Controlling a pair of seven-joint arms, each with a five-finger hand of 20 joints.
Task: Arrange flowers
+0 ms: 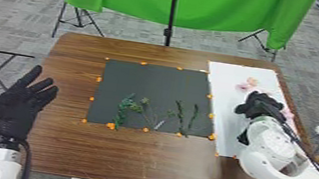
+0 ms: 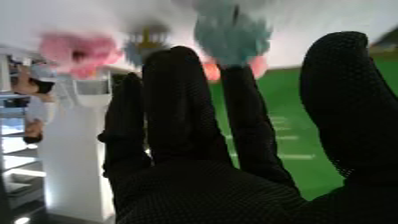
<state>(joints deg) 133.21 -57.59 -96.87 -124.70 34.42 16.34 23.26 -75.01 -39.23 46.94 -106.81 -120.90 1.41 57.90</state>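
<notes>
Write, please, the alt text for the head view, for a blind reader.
The robot's right hand is over a white sheet with pink flowers. Green stems lie on a dark mat beside it; the left hand is open.

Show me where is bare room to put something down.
Free: wood between the dark mat and the near edge, and the mat's far part. Crowded: the mat's near part with green stems, the white sheet with flowers and right hand.

Bright, even light falls across the head view, palest on the white sheet (image 1: 225, 86) at right; my right hand (image 1: 263, 105) is near-black. In the wrist view, glare whites out patches at left, and pale streaks mark the green cloth (image 2: 282, 95).
</notes>
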